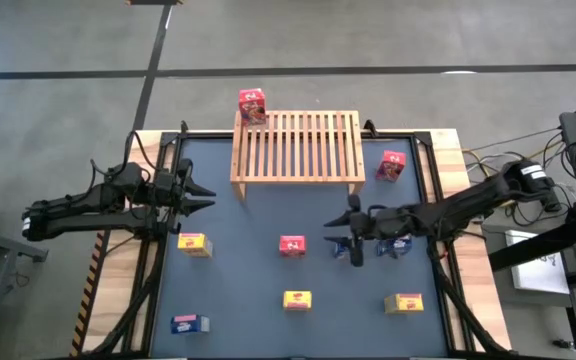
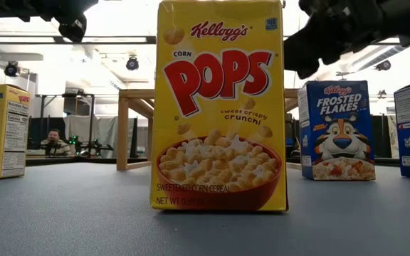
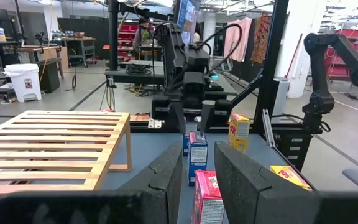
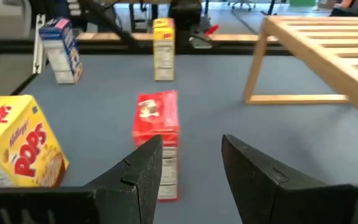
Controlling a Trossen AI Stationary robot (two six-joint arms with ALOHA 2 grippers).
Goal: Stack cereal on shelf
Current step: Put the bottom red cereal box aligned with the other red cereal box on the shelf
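Observation:
The shelf [image 1: 296,147], a light slatted wooden rack, stands at the table's far middle. A red cereal box [image 1: 252,106] stands at its far left corner, and another red one [image 1: 391,165] is on the table to its right. A third red box [image 1: 291,245] stands mid-table. My right gripper [image 1: 336,221] hovers open just right of it, fingers pointing left; in the right wrist view that gripper [image 4: 191,146] faces this box [image 4: 157,134]. My left gripper [image 1: 203,195] is nearly closed at the table's left side with nothing between the fingers [image 3: 197,155].
Two blue boxes [image 1: 340,247] [image 1: 398,243] stand beside and under my right arm. Yellow boxes stand at the left [image 1: 195,243], near middle [image 1: 297,299] and near right [image 1: 404,303]. A blue box [image 1: 189,323] lies near the front left corner. A person sits in the room beyond [image 2: 53,140].

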